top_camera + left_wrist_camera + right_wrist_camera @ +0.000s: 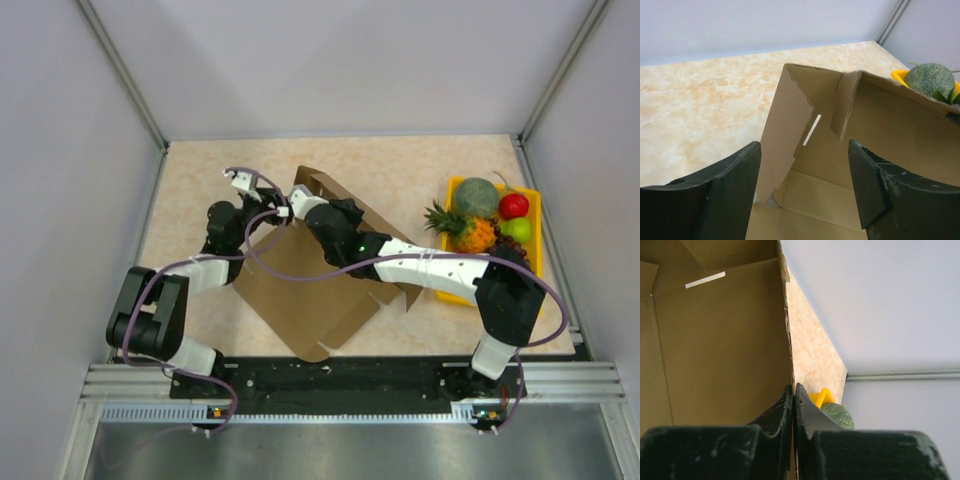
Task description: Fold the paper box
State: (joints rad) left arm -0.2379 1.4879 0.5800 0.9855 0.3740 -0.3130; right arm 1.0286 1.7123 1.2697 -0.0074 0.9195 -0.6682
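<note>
Grey-walled bay [350, 60], beige marbled table [195, 170].

Left gripper [805, 145]: jaws spread wide, nothing clamped. It sits at the left end of the paper box [320, 300]. In the left wrist view an upright side flap runs down into the gap between the two black fingers [725, 195]. Can't tell if either finger actually touches the flap, since the angle is too shallow.

The box is plain brown cardboard, roughly mid-table and part erected. Its base panel lies flat toward the near edge with tabs showing on its right side. The far walls stand up, and a short white strip [811, 130] shows on an inner wall.

Right gripper [794, 387]: jaws closed down to cardboard thickness, pinching the top edge of a standing box wall, one finger inside the box and one outside. From overhead the right arm reaches across the box from the right.

Well to the right, apart from the box, is a yellow tray [535, 200] holding a green melon [478, 196], a pineapple [465, 232], a red fruit [513, 206] and a green fruit [518, 230].
</note>
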